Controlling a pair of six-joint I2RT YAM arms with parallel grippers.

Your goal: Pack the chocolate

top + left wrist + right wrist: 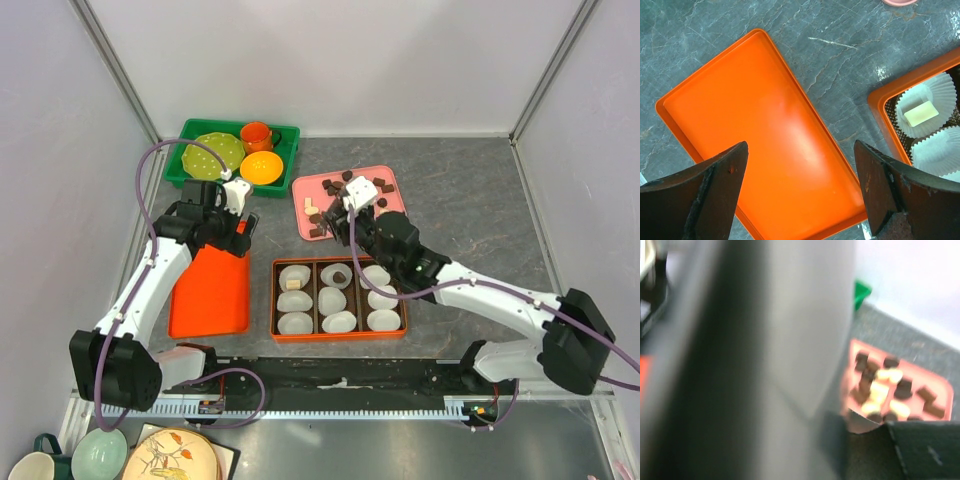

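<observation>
- Chocolate [345, 190]: most pieces, dark brown and cream, lie loose on a pink tray [308, 188] at the middle-back of the table [470, 200].
- The right wrist view shows the same heap [885, 390], blurred, with brown and cream pieces mixed.
- 2 pieces already sit in the orange box [340, 336]. 1 is a cream piece [292, 285] in the back-left paper cup. The other is a dark piece [339, 275] in the back-middle cup.
- The left wrist view confirms the cream piece [921, 113], lying flat in its cup.
- The box sits just in front of the pink tray and holds 9 white paper cups [340, 322] in a 3 by 3 grid. The other 7 look empty.
- Right gripper [338, 218]: it is over the near-left part of the pink tray, high above the pieces.
- Its wrist view is mostly blocked by a blurred grey shape. Its fingers are partly apart, but I cannot tell whether they hold a piece.
- Left gripper [800, 150]: fingers spread wide and released, nothing between them, hovering above the flat orange tray [765, 130].
- That orange tray lies just left of the box, not touching it.
- Back-left: a green bin [195, 165] holds a green plate [215, 152], an orange cup [257, 135] and an orange bowl [261, 167].
</observation>
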